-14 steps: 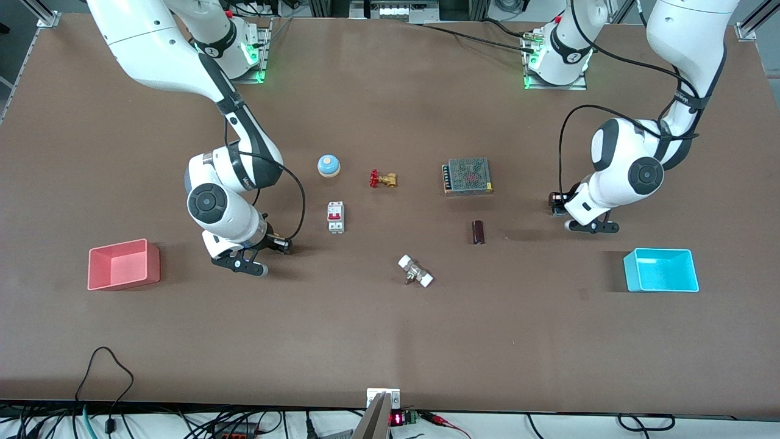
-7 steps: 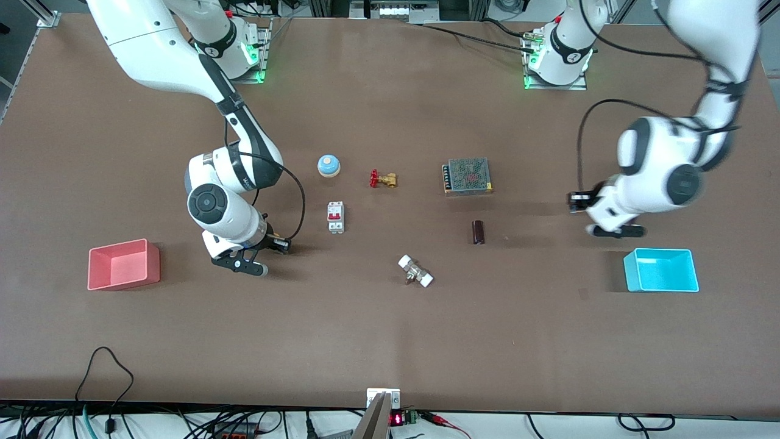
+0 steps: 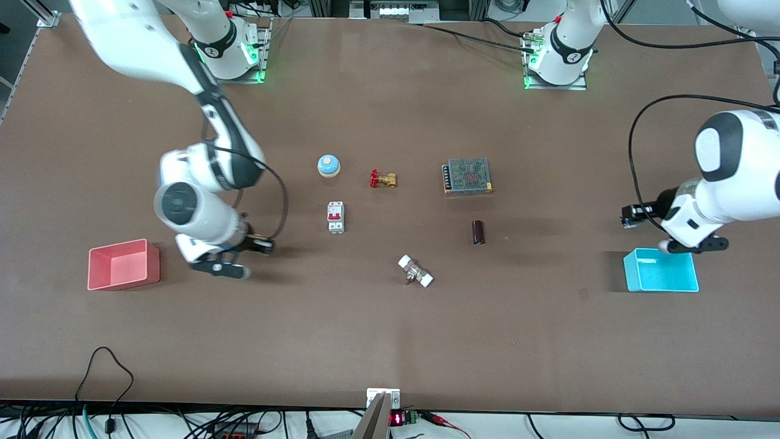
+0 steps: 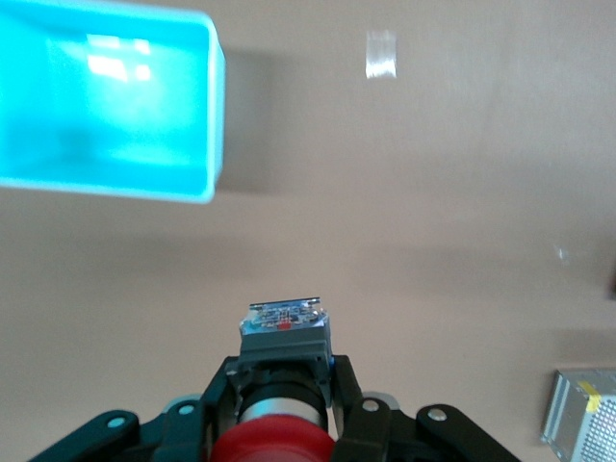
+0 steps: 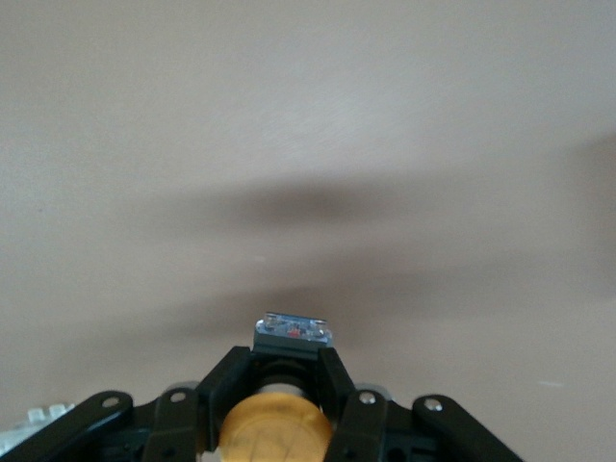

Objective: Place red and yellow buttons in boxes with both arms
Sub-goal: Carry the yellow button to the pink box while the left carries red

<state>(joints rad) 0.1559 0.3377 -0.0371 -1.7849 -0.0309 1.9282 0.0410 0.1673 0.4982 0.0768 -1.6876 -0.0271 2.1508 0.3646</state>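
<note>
My left gripper (image 3: 694, 245) is up over the farther rim of the cyan box (image 3: 661, 271), which stands at the left arm's end of the table. In the left wrist view the gripper (image 4: 284, 371) is shut on the red button (image 4: 274, 445), with the cyan box (image 4: 207, 115) ahead. My right gripper (image 3: 218, 266) hangs over the table beside the salmon pink box (image 3: 122, 263). In the right wrist view the gripper (image 5: 289, 371) is shut on the yellow button (image 5: 274, 433), over bare table. Both buttons are hidden in the front view.
In the middle of the table lie a blue-and-white dome (image 3: 328, 165), a brass valve (image 3: 382, 179), a white breaker (image 3: 336, 217), a metal power supply (image 3: 467, 176), a dark cylinder (image 3: 478, 231) and a white fitting (image 3: 415, 271).
My left gripper has carried the red button toward the left arm's end, up to the cyan box. My right gripper has shifted with the yellow button toward the pink box.
</note>
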